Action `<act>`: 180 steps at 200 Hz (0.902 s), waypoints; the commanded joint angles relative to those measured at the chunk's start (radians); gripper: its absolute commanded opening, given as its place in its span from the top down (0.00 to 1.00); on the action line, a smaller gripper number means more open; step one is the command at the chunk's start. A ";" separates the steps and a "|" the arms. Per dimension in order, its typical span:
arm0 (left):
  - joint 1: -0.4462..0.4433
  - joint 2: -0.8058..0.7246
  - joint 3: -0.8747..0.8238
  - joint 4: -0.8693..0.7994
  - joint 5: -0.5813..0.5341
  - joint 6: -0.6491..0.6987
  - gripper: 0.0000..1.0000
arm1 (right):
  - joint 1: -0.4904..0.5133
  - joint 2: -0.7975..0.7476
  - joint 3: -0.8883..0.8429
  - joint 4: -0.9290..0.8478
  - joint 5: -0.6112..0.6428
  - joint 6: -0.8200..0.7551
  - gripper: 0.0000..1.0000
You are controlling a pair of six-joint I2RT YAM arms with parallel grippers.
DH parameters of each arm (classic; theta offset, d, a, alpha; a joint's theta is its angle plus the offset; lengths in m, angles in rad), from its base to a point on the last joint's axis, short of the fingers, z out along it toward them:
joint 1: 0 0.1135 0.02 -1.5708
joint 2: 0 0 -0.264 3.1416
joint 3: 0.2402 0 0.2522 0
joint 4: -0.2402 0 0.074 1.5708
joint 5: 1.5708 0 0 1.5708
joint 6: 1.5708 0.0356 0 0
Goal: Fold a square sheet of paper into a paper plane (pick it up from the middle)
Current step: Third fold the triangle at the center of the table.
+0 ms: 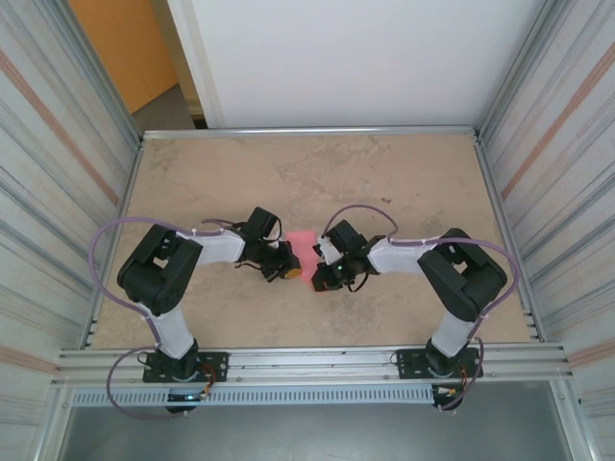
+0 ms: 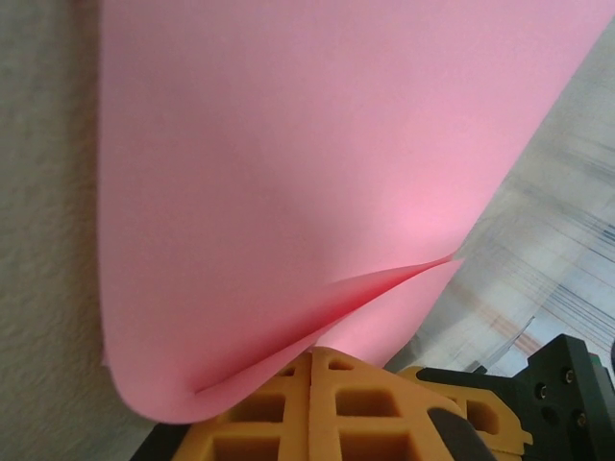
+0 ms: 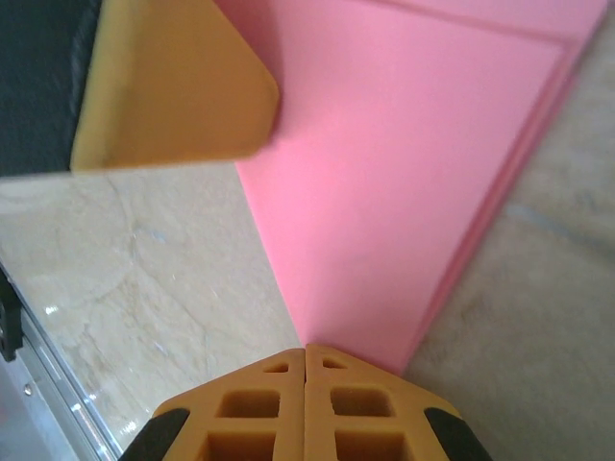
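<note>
Beige and faintly marbled, the desk [image 1: 384, 182] sits between ribbed metal walls [image 1: 553, 144], with a white panel [image 1: 365, 58] at the far end and a strip of orange door [image 1: 125, 48] beside it. Both arms reach inward from the near edge and meet around the middle of the desk, where the pink sheet of paper [image 1: 303, 252] lies between them. The left gripper [image 1: 283, 261] comes at it from the left, and up close its jaws are pressed together on the sheet's lower edge [image 2: 309, 353]. From there the paper [image 2: 288, 173] rises in a broad curl, one layer doubled over another and meeting at a pointed fold on the right. The right gripper [image 1: 322, 269] faces it from the other side. Its jaws are likewise clenched, with a corner of the sheet running down into their tips [image 3: 306, 348]. On that side the paper [image 3: 404, 173] shows straight creases and stacked edges along its right border. One orange finger of the left gripper [image 3: 173, 86] hangs over the sheet's upper left edge.
</note>
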 commanded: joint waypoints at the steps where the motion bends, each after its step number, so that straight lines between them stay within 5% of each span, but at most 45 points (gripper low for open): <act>1: 0.011 0.069 -0.054 -0.124 -0.129 -0.004 0.94 | -0.005 -0.045 -0.063 -0.146 0.023 -0.031 0.94; 70: 0.010 0.061 -0.036 -0.103 -0.108 0.000 0.94 | -0.033 -0.233 -0.092 -0.040 0.016 0.046 0.94; 180: 0.010 0.032 -0.026 -0.061 -0.081 0.000 0.94 | -0.006 0.005 0.051 0.009 0.040 0.066 0.97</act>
